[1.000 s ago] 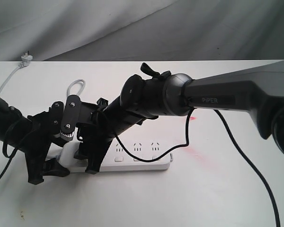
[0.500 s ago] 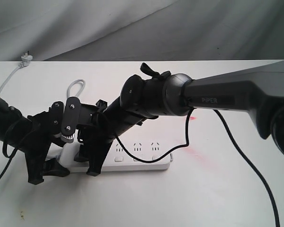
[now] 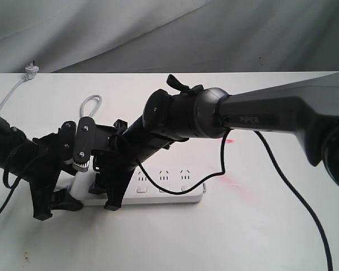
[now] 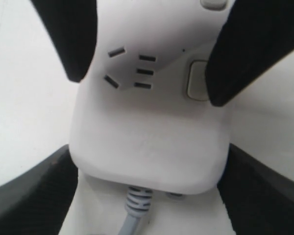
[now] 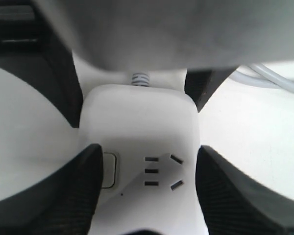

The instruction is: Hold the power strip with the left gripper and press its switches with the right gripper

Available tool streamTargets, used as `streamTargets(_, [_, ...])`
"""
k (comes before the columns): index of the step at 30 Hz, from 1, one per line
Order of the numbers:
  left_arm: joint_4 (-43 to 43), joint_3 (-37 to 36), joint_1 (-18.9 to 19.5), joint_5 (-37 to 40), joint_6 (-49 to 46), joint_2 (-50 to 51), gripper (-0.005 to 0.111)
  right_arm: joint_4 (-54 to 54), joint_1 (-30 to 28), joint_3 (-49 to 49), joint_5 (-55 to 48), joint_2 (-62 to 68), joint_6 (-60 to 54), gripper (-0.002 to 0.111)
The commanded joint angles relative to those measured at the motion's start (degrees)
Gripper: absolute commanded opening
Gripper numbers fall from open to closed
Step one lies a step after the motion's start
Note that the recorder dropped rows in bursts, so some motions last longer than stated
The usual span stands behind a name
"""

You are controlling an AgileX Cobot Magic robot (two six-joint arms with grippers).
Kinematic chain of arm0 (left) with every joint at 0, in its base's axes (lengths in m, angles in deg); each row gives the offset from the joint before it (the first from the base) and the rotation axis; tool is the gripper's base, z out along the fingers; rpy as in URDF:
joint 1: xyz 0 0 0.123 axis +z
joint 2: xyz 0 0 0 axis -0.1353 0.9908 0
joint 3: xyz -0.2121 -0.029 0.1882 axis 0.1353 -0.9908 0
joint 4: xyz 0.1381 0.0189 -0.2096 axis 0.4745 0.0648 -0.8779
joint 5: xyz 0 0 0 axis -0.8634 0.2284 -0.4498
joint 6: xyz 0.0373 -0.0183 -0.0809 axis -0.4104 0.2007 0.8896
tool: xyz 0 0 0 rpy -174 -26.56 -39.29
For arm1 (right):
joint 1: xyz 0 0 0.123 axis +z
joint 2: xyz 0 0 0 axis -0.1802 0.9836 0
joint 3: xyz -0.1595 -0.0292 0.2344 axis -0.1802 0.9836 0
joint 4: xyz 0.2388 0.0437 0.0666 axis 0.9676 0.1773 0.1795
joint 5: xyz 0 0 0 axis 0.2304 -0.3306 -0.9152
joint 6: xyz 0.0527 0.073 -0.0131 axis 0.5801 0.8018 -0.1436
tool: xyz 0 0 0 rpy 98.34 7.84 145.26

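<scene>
The white power strip (image 3: 175, 192) lies flat on the white table. My left gripper (image 3: 59, 206) is shut on its cord end; in the left wrist view its gripper (image 4: 149, 156) has a black finger against each side of the power strip (image 4: 147, 147), just beyond the grey cord (image 4: 134, 210). My right gripper (image 3: 104, 195), on the arm lettered PIPER (image 3: 250, 119), stands open astride the power strip (image 5: 142, 132) at the first socket group. One of its fingers (image 5: 49, 196) overlaps the edge of the nearest switch (image 5: 111, 170). Three switches (image 3: 164, 189) show uncovered in the exterior view.
The cord makes a small loop (image 3: 90, 103) behind the grippers and ends in a plug (image 3: 31, 69) at the table's far left. A black cable (image 3: 294, 186) hangs from the right arm across the table. A faint red mark (image 3: 231, 141) lies right of the strip.
My right gripper has crept very slightly along the strip. The left gripper and the strip have stayed put.
</scene>
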Motion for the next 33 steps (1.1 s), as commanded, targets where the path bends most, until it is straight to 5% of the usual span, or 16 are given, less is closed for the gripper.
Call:
streamTargets(1, [-0.8,0.3,0.1,-0.7,0.0,0.0,0.048,-1.5,0.0,0.3,0.7,2.5,-0.7,0.053])
streamTargets(33, [-0.8,0.3,0.1,-0.7,0.0,0.0,0.048,-1.8,-4.0,5.5,-0.6,-6.3,4.6,0.053])
